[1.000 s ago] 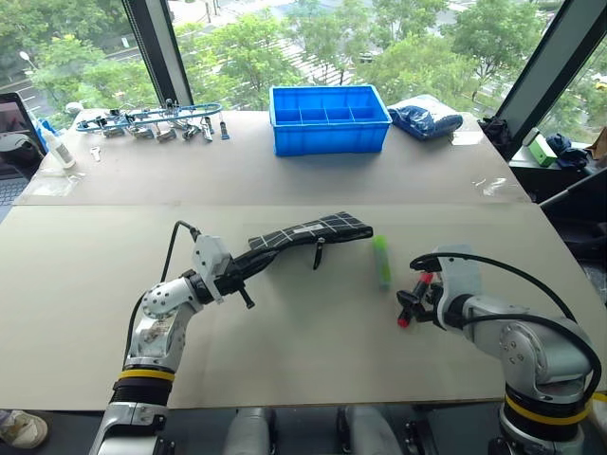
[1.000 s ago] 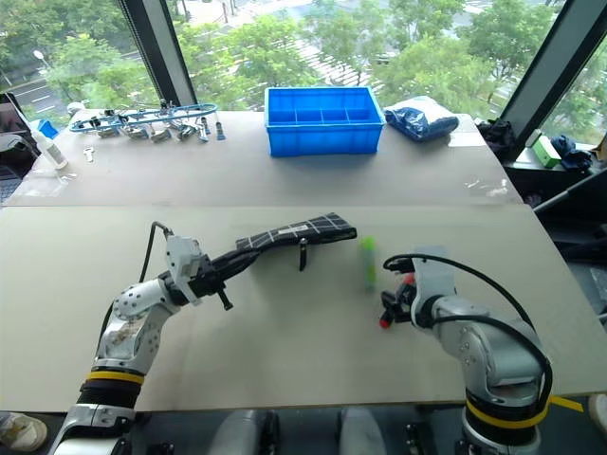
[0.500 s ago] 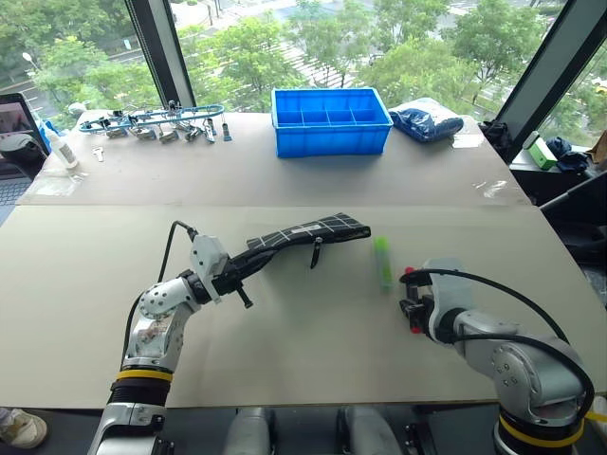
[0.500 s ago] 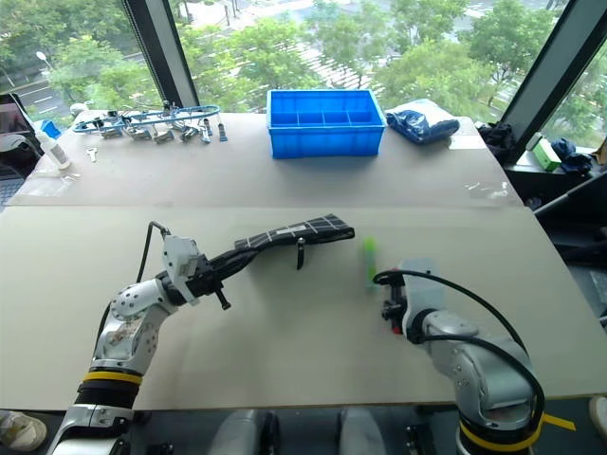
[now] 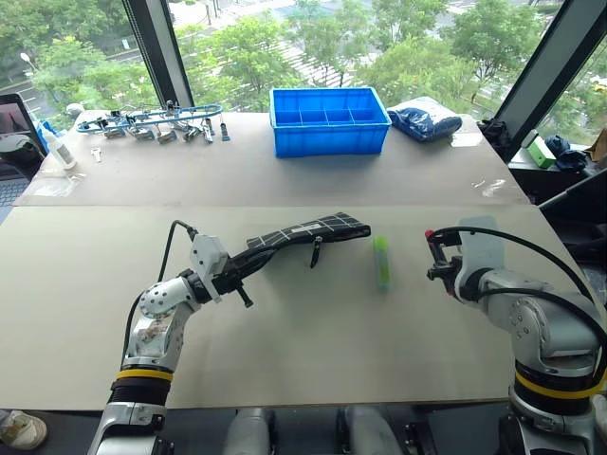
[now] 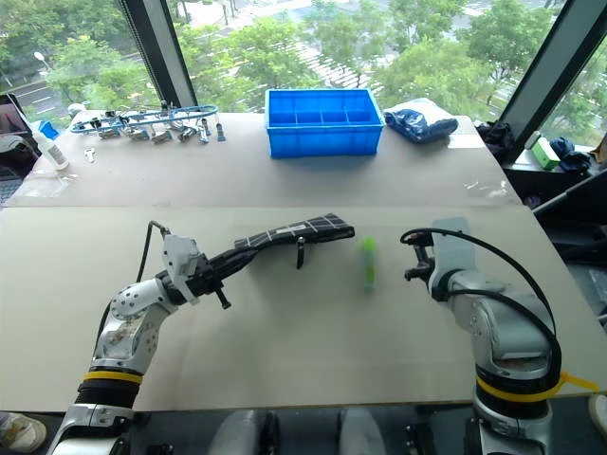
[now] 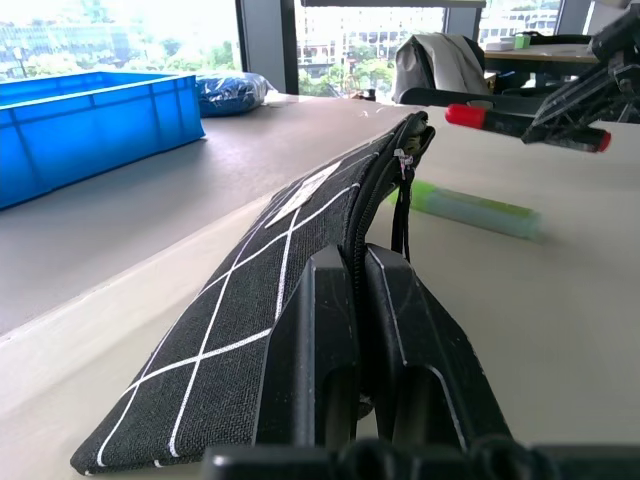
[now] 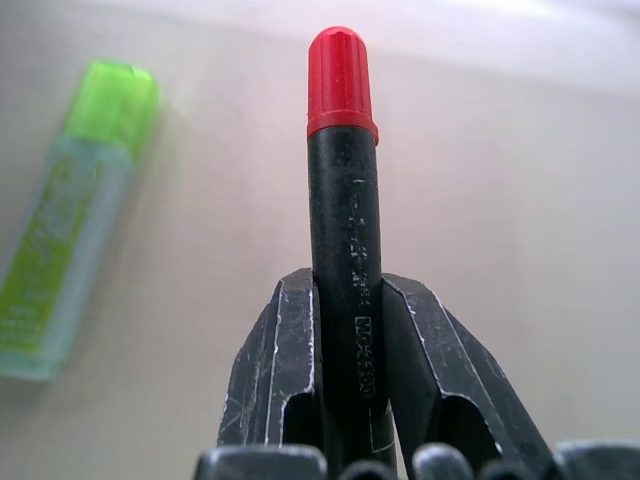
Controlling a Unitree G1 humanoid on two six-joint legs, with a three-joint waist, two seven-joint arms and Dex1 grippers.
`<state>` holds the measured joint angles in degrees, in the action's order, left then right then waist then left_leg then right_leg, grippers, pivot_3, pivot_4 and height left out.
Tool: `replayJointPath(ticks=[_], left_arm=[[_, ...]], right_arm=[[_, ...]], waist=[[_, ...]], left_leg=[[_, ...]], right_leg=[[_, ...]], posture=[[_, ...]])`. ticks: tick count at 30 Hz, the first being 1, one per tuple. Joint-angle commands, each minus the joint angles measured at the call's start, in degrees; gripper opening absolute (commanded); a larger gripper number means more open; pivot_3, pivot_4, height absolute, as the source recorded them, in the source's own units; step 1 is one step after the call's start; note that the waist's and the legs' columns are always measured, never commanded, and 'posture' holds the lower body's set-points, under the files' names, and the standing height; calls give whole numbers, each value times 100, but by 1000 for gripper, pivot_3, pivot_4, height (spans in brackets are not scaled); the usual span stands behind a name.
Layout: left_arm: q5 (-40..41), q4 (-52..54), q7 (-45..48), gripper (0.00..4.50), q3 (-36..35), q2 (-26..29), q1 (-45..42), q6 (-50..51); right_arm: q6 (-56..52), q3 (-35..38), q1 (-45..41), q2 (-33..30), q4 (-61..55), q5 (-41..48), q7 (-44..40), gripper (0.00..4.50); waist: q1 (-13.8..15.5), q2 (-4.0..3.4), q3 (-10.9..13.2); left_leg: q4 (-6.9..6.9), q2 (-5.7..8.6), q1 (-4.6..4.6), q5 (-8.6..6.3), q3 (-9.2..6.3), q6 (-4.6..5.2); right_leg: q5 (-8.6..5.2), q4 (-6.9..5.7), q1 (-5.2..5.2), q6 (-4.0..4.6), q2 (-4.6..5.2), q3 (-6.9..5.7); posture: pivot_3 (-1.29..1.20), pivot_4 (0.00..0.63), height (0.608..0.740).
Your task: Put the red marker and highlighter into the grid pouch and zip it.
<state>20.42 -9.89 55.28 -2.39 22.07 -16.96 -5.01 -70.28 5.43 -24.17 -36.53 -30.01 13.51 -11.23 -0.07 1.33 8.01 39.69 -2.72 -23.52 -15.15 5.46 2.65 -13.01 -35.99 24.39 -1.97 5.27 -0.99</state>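
Nearest the robot, the tan table [image 5: 313, 360] is bare, so lots of open room up front. At about 9 o'clock the left gripper [image 5: 242, 275] is clamped shut on one end of the grid pouch [image 5: 308, 230], holding it propped at a slant with the far end reaching toward the middle and the zipper strap [image 5: 318, 252] dangling down. It hasn't budged from a second ago. Just right of the pouch's far end, the highlighter [image 5: 381, 262] lies flat on the table, pointing away from the robot, sitting between the pouch and the right arm. Over at 3 o'clock the right gripper [image 8: 345, 320] has its fingers pinched on the red marker [image 8: 343, 180], red cap sticking out past the tips. A second ago that marker was low by the table near the highlighter; now it's lifted clear. Further back at 12 o'clock there's a blue bin [image 5: 329, 118], a dark blue bag [image 5: 425, 118] to its right, and some tools [image 5: 152, 120] at 10 o'clock near the far edge.
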Motion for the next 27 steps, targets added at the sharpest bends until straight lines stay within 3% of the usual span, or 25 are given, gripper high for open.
replayJointPath(ticks=[1, 6, 11, 20, 27], left_arm=[[54, 52, 13, 0, -26, -12, -115, -90], [44, 10, 36, 0, -9, -13, -154, -99], [48, 14, 51, 0, -10, -6, -170, -97], [54, 73, 52, 0, 3, -16, -143, -78], [57, 69, 42, 0, 1, -24, -167, -77]], right_arm=[[2752, -680, 180, -970, -406, -632, -1090, 477], [5492, -1208, 606, -1972, 33, -1575, -2029, 477], [6700, -1595, 500, -2175, 524, -2258, -2419, 477], [7339, -2072, -154, -1562, 1464, -3768, -2170, 477], [7589, -2061, -209, -1342, 1696, -4076, -2299, 477]], waist=[[2, 0, 0], [-4, 3, 0], [0, 4, 1], [0, 4, 1], [29, 4, 0]], left_leg=[[-2, 1, 0, 0, -1, 0], [2, -2, 2, -1, -3, 1], [9, 0, 4, -1, 6, 1], [8, -2, 6, 2, 14, -3], [9, -1, 6, 2, 28, -4]], right_leg=[[0, 3, 0, -1, 0, -1], [-2, 10, -8, -4, -3, -1], [2, 9, -9, -12, 0, 5], [2, 8, -7, -10, -1, 8], [2, 8, -8, -10, 1, 8]], posture=[[0, 150, 740], [0, 150, 740], [0, 150, 740], [0, 150, 740], [0, 150, 740]])
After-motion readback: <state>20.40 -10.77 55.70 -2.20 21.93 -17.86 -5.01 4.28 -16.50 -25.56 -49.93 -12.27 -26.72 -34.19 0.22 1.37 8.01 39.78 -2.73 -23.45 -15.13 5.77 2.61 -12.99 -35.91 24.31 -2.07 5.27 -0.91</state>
